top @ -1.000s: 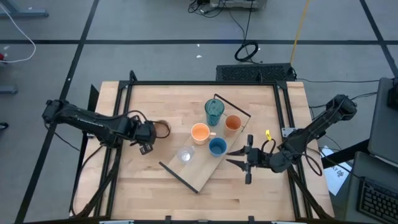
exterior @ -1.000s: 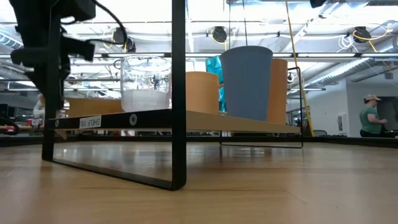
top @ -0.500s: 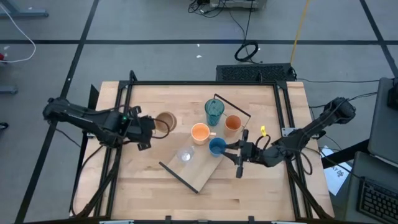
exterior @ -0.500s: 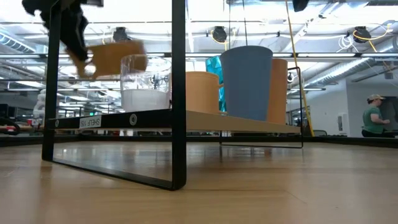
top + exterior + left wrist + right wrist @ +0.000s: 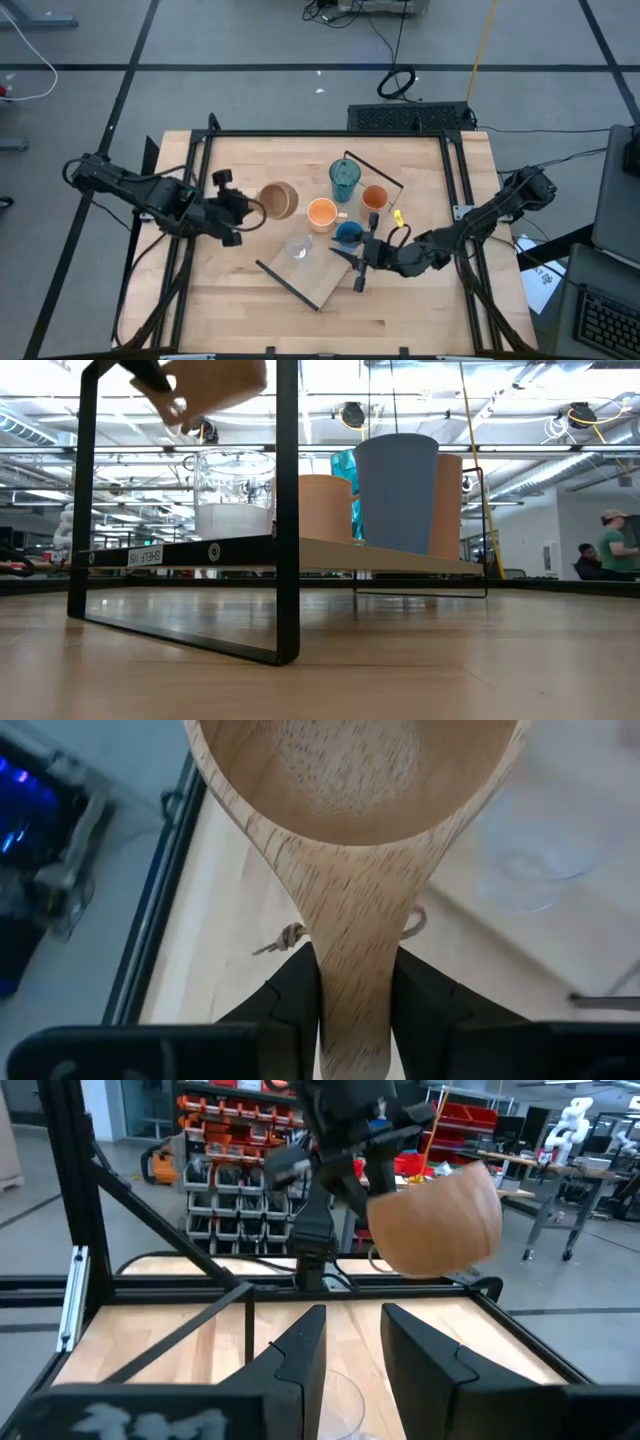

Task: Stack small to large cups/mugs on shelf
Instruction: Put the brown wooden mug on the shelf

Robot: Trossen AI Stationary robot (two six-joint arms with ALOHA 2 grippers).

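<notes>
My left gripper (image 5: 247, 208) is shut on the tan wooden mug (image 5: 278, 200), held high above the table left of the shelf (image 5: 318, 282). The mug also shows in the low view (image 5: 212, 382). The clear cup (image 5: 297, 248), two orange cups (image 5: 322, 212) (image 5: 374, 197), the teal tumbler (image 5: 345, 178) and the blue cup (image 5: 348, 235) stand on the shelf board. My right gripper (image 5: 350, 268) is slightly open and empty over the shelf's right edge, just near of the blue cup, pointing toward the clear cup. My left gripper pinches the mug's flat wooden handle (image 5: 352, 945) between its two fingers (image 5: 292, 1005). The fingers slant down from the table's left and lie along the handle. The mug is lifted clear, its mouth up and its bowl (image 5: 350, 770) pointing away from the gripper toward the shelf.
The shelf lies slantwise on the table's middle, with black metal rails at its ends (image 5: 288, 510). Bare tabletop (image 5: 250, 165) lies on the left and along the near edge. People show far off in the room (image 5: 608, 545).
My left gripper has raised the tan mug well clear of the table and carried it a little toward the shelf. My right gripper has moved toward the table's left, from beside the shelf to its right edge near the blue cup, staying slightly open.
</notes>
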